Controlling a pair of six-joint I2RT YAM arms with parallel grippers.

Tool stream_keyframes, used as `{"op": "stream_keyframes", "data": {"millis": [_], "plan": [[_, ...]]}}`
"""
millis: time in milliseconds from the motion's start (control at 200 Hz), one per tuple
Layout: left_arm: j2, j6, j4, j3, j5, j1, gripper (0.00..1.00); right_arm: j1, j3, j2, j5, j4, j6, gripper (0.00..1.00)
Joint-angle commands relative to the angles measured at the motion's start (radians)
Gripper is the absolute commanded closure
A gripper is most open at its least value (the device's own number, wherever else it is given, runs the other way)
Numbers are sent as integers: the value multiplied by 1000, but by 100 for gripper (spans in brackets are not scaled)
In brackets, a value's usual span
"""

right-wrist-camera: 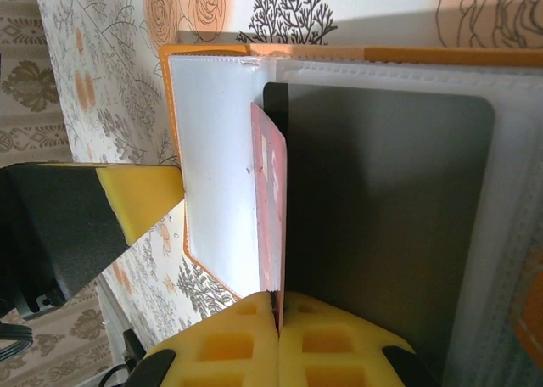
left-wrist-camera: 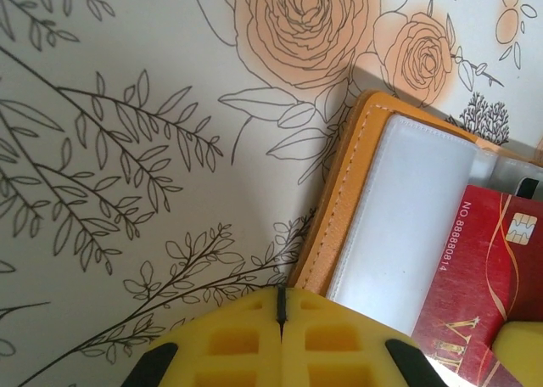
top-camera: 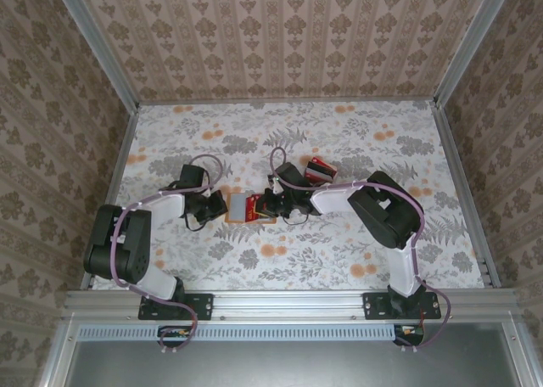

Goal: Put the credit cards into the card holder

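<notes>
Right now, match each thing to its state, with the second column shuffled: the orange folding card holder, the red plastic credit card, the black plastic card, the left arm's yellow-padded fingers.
1. orange folding card holder
2. red plastic credit card
3. black plastic card
4. left arm's yellow-padded fingers

A. behind a clear pocket sleeve
B. shut on nothing, beside the holder's edge
C. lying open on the floral table
D. pinched edge-on by the right fingers

Pairs: 1-C, 2-D, 3-A, 4-B
</notes>
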Motion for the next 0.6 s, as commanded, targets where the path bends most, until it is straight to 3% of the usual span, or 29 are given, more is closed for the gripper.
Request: {"op": "stream_keyframes", "data": {"millis": [0, 295, 595], "plan": [[36, -17, -55, -53, -2, -34, 99, -6, -7, 47, -48, -26, 31, 100], [43, -16, -40, -59, 4, -36, 99, -40, 83, 92, -106, -103, -23, 100], [58, -15, -37, -50, 14, -36, 100, -43, 142, 85, -31, -182, -88, 100]]}}
